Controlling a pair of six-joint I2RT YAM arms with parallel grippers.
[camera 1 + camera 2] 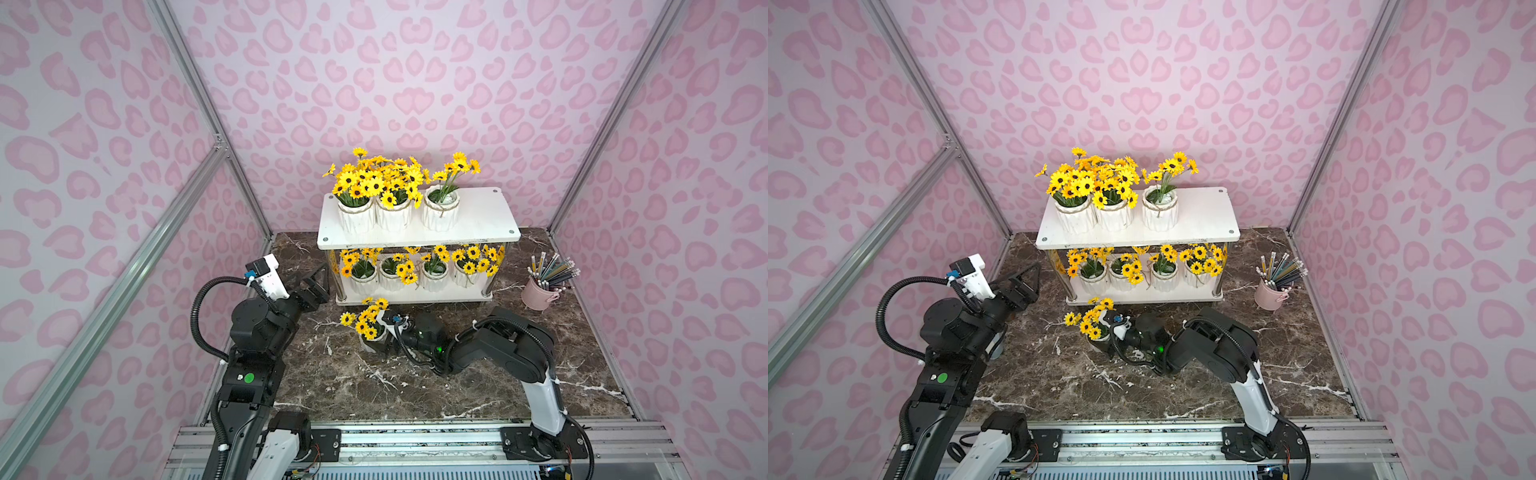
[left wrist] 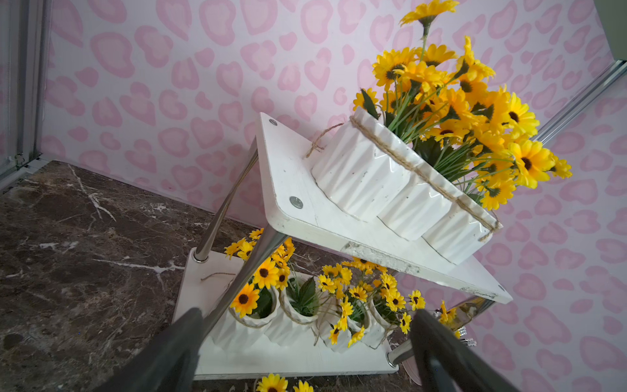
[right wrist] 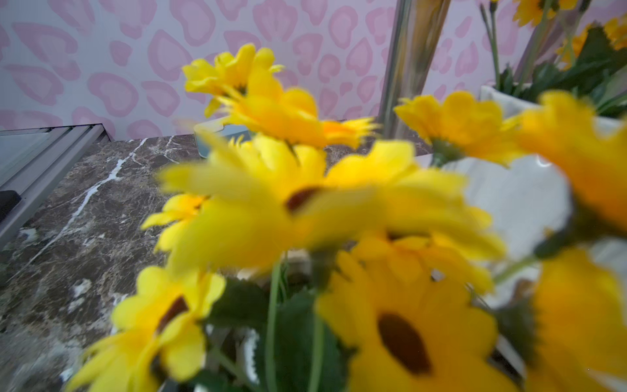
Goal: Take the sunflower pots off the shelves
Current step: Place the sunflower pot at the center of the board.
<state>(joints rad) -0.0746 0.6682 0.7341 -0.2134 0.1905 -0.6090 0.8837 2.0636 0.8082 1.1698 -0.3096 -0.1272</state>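
My right claw (image 1: pixel 384 332) is spread wide at one sunflower pot (image 1: pixel 370 343) standing on the bench (image 1: pixel 374 386) before the shelves (image 1: pixel 482 224); blooms hide any contact. My left claw (image 1: pixel 320 282) is released and empty, near the shelves' left end. Three pots occupy the upper tier (image 1: pixel 486 216) and four the lower tier (image 1: pixel 415 297).

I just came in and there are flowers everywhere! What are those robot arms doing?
They are taking sunflower pots off the shelves. One pot stands on the table in front of the shelves. The right tool is at it, wide open, but flowers hide whether it touches. Seven pots are on the shelves, three on top and four below. The left tool is open and empty, hanging by the shelves' left end.
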